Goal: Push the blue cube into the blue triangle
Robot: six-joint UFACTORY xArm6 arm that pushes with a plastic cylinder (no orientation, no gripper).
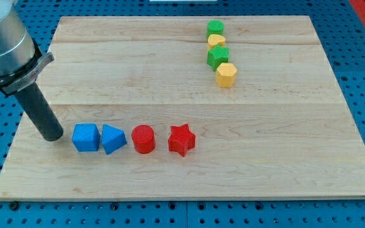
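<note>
The bench (189, 171) is pale, matt wood with visible grain. On it, the blue cube (85, 137) and red star (182, 140) look like finely ridged matt plastic.

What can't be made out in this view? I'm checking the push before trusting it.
- Whether cube and blue triangle touch: unclear.
- Yellow block in the top-right column: shape partly hidden by its green neighbours.

Honestly there's nothing to read here, no text, labels, brand names, numbers or signs on the blocks, the wooden table (170, 88), or the arm.
</note>
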